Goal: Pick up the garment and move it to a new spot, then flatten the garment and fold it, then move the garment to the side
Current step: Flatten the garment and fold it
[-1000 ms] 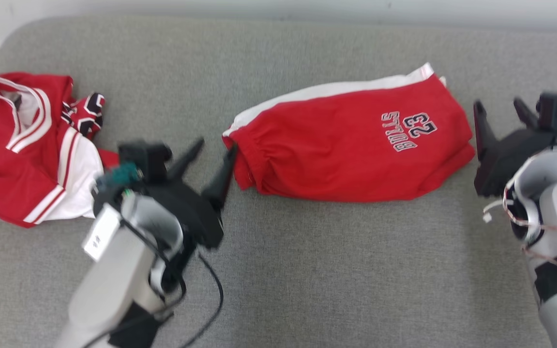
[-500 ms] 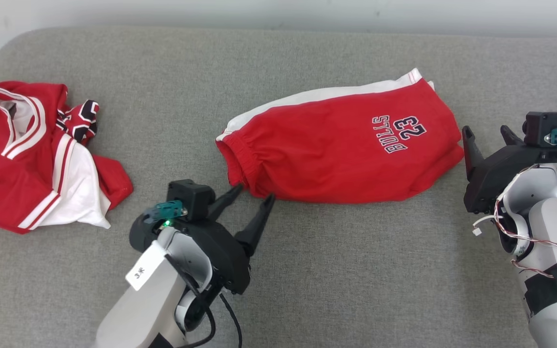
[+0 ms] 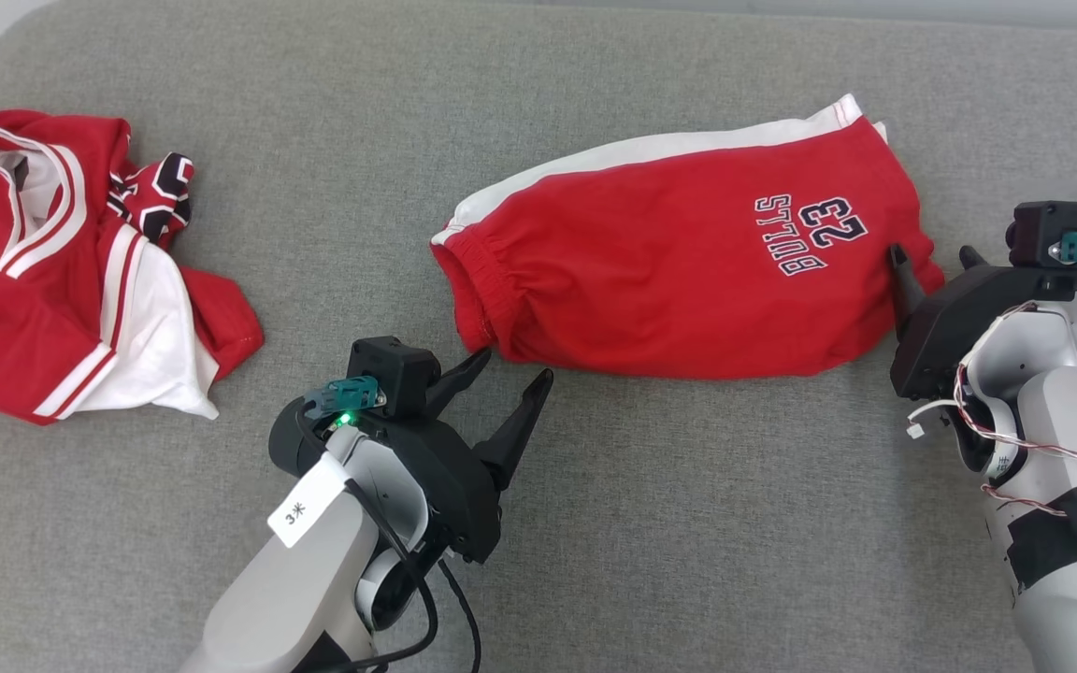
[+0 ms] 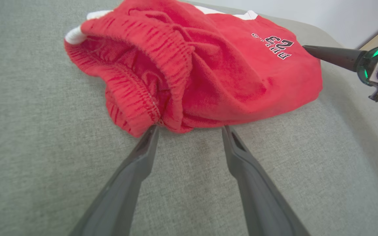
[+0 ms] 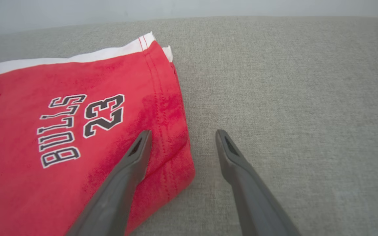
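Note:
Red shorts (image 3: 669, 271) with a white side stripe and "BULLS 23" print lie folded on the grey cushion (image 3: 688, 523). My left gripper (image 3: 516, 365) is open at the near corner of the elastic waistband, its fingertips just short of the fabric; in the left wrist view the bunched waistband (image 4: 162, 82) lies right beyond the left gripper (image 4: 190, 128). My right gripper (image 3: 931, 252) is open at the leg-hem end. In the right wrist view the right gripper (image 5: 183, 132) straddles the hem corner, one finger over the shorts (image 5: 77, 131), the other over bare cushion.
A crumpled red and white jersey (image 3: 62, 271) lies at the left end of the cushion. The right arm's finger (image 4: 333, 55) shows beyond the shorts in the left wrist view. Bare cushion spreads in front of the shorts and to the right (image 5: 290, 98).
My left gripper has swung from the waistband's left side round to its near corner. My right gripper has closed in on the hem, one finger now over the fabric. The camera has shifted too.

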